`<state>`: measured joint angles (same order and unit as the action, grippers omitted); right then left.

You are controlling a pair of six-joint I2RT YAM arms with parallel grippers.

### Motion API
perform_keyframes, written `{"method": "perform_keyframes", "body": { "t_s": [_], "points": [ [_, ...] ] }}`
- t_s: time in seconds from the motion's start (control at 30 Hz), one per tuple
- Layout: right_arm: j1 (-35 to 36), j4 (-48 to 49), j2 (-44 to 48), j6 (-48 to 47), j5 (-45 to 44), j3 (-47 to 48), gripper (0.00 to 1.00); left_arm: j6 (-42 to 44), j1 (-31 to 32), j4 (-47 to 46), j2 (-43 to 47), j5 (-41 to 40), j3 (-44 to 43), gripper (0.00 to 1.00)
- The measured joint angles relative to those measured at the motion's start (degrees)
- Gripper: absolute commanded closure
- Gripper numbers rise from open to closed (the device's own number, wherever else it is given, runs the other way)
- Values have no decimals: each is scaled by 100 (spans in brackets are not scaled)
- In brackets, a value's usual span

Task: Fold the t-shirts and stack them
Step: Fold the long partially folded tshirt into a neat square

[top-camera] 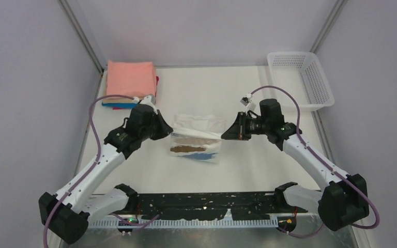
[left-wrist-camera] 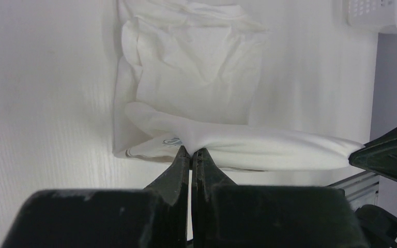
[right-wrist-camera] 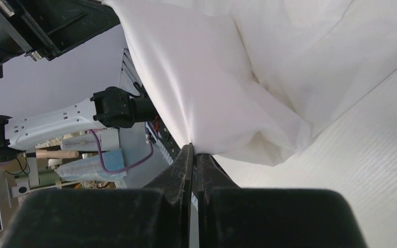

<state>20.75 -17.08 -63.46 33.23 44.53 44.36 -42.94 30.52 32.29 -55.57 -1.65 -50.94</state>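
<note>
The white brushstroke-print t-shirt (top-camera: pixel 195 147) is spread at the middle of the table (top-camera: pixel 207 93), a fold raised taut between the arms. One end is clamped in the left gripper (left-wrist-camera: pixel 191 151), the other in the right gripper (right-wrist-camera: pixel 192 146). At the far-left corner, folded t-shirts (top-camera: pixel 131 78) are stacked, salmon-pink topmost.

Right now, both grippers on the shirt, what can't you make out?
1. Top view: stack, lower shirts buried under the salmon one; only edges show.
2. Wrist views: shirt print faces away; mostly plain white cloth shows.
</note>
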Motion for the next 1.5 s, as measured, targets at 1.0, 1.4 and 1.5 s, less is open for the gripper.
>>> {"method": "perform_keyframes", "body": {
  "t_s": [1.0, 1.4, 1.5],
  "points": [
    [-911, 1147, -3718, -66, -251, 1497, 94, 468, -1137, -717, -4553, 1342, -2238, 100],
    [-1060, 1130, -4207, -197, -1025, 1816, 25, 623, -1154, -706, -5088, 1528, -2776, 11],
    [-1056, 789, -4120, -326, -1759, 2013, 2, 601, -1158, -721, -5045, 1543, -2855, 1]
  ]
}}
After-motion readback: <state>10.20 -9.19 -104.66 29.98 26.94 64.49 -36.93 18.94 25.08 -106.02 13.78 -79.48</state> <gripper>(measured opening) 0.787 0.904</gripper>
